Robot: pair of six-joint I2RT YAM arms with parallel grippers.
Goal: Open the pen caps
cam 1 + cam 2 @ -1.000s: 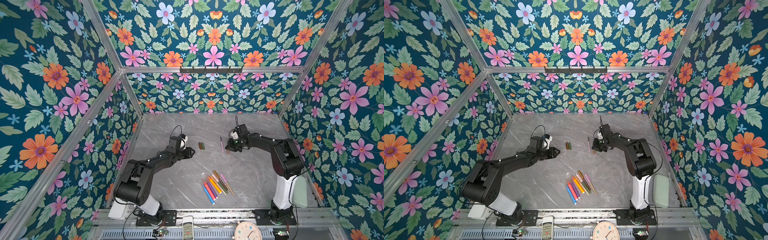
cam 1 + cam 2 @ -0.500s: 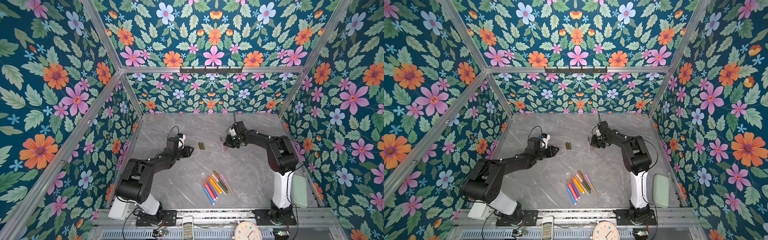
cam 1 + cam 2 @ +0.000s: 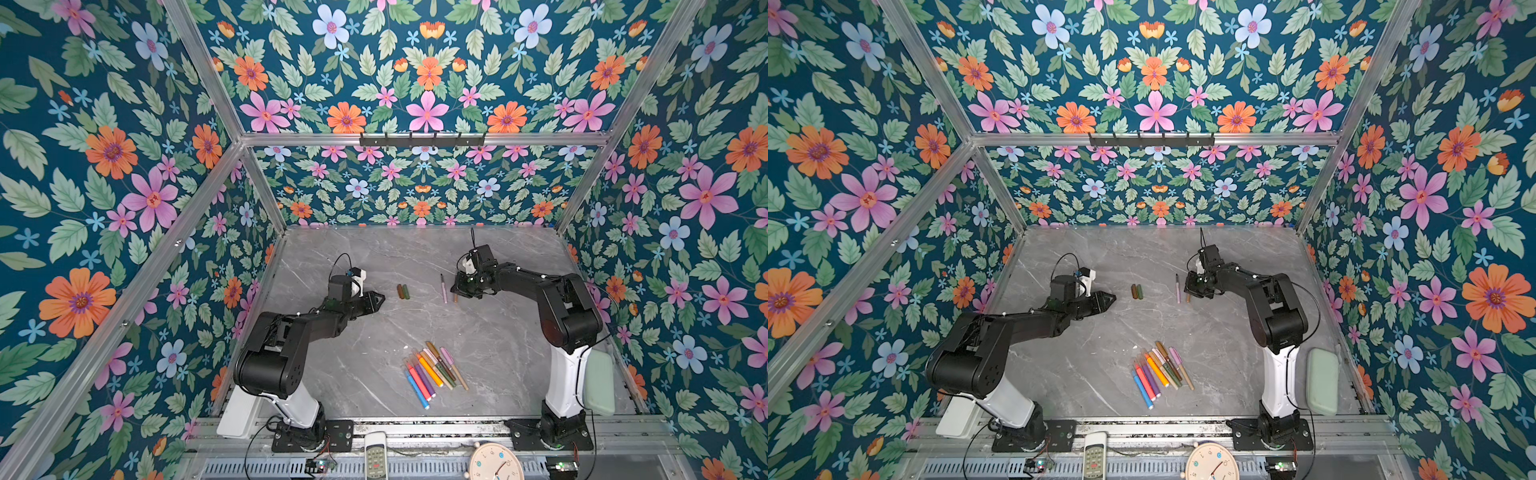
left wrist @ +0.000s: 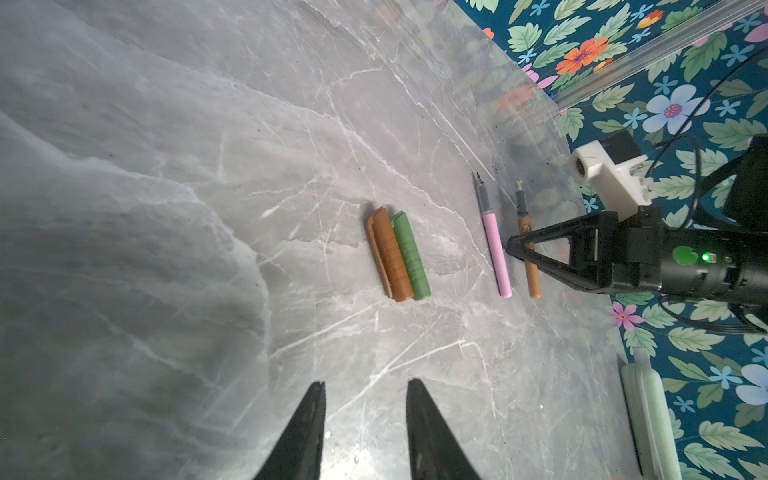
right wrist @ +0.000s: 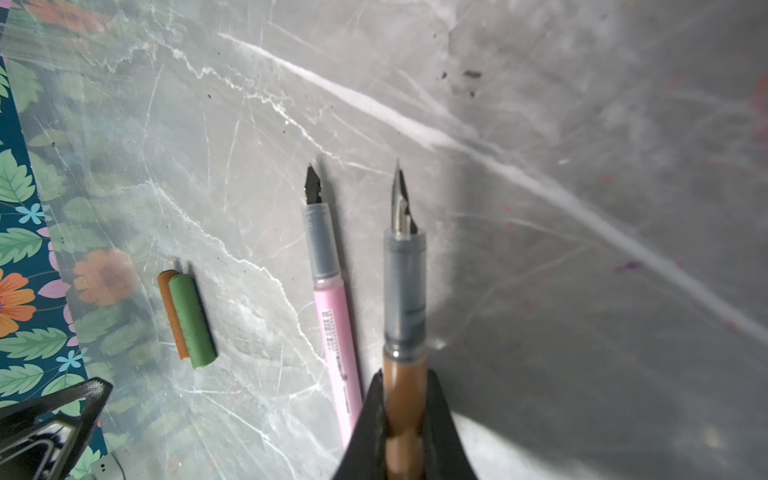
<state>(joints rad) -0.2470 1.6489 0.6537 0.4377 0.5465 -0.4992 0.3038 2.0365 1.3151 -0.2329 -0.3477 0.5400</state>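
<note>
Two loose pen caps, one brown (image 4: 388, 255) and one green (image 4: 409, 257), lie side by side mid-table, seen too in both top views (image 3: 403, 291) (image 3: 1137, 291). An uncapped pink pen (image 5: 334, 328) (image 3: 443, 289) lies right of them. My right gripper (image 5: 405, 386) (image 3: 457, 291) is shut on an uncapped brown pen (image 5: 405, 299), parallel to the pink one and low over the table. Whether it touches the surface I cannot tell. My left gripper (image 4: 365, 386) (image 3: 376, 298) is open and empty, just left of the caps. Several capped pens (image 3: 432, 370) (image 3: 1163, 368) lie bundled near the front.
A pale green case (image 3: 598, 382) (image 4: 648, 415) lies along the right wall beside the right arm's base. A remote (image 3: 376, 461) and a round clock (image 3: 494, 463) sit on the front rail. Floral walls close in the grey marble table (image 3: 374, 257) on three sides.
My right gripper has shifted a little to the left with the brown pen, closer to the pink pen. The left gripper has drawn back slightly from the caps.
</note>
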